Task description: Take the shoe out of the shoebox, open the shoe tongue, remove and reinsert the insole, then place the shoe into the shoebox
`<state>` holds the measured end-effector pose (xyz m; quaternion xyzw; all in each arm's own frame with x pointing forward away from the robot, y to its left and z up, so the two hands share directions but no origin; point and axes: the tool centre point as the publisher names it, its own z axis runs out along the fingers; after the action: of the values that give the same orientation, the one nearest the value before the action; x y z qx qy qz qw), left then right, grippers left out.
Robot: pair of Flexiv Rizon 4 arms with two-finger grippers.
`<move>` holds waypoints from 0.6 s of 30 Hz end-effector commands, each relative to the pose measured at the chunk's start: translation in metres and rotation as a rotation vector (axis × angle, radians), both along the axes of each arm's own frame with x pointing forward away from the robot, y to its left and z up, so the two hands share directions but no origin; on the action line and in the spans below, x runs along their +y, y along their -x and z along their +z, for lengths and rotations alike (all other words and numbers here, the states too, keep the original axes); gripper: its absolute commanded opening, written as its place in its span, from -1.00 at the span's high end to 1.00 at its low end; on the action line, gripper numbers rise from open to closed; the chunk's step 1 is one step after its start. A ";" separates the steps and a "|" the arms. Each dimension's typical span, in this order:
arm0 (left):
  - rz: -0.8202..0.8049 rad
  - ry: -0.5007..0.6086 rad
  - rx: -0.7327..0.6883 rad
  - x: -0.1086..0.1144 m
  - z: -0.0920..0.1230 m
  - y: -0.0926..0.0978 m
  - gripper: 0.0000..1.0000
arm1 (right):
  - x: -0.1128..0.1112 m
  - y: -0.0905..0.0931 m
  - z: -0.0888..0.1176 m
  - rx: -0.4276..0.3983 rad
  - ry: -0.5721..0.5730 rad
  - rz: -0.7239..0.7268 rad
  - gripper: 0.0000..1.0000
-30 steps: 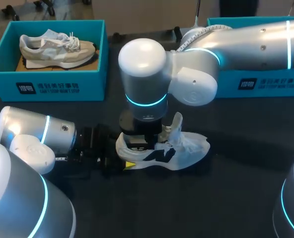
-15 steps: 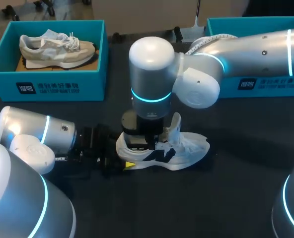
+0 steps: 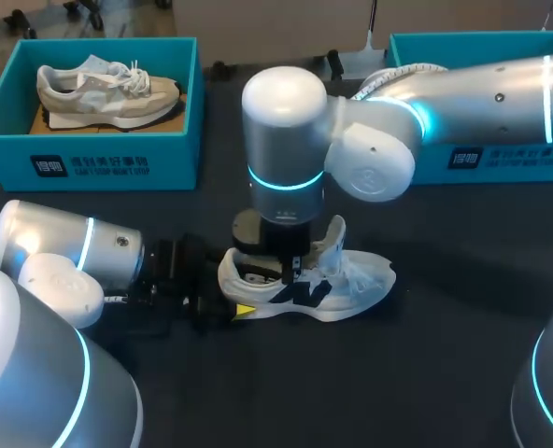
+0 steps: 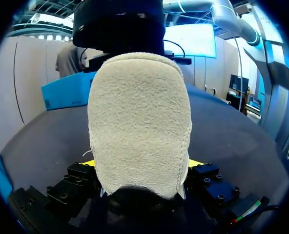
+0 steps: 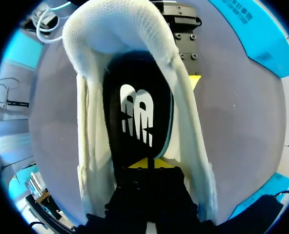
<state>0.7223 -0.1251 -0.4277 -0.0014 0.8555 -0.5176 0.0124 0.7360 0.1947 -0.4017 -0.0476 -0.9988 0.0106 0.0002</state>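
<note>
A: On the dark table (image 3: 445,364), where is the shoe (image 3: 356,280)?
B: In the middle, well apart from both shoeboxes (image 3: 99,140) at the far edge. Left gripper (image 4: 140,165) clamps its heel; right gripper (image 5: 149,163) tips are together inside, seemingly pinching the insole (image 5: 134,117).

Dark counter (image 3: 445,373). Far-left corner: teal box (image 3: 90,163) w/ beige sneaker (image 3: 104,93) inside, sole down, toe twd counter's middle.
</note>
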 end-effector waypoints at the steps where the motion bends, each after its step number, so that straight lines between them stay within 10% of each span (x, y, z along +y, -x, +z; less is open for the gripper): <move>1: 0.002 -0.004 0.000 -0.002 -0.005 0.000 1.00 | -0.022 0.008 0.041 -0.059 -0.024 -0.008 1.00; 18: 0.002 -0.004 0.000 -0.002 -0.005 0.000 1.00 | -0.037 -0.020 0.114 -0.157 -0.107 0.077 1.00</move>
<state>0.7228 -0.1243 -0.4274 -0.0021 0.8556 -0.5175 0.0128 0.7556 0.1644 -0.3021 -0.0109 -0.9969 -0.0215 -0.0754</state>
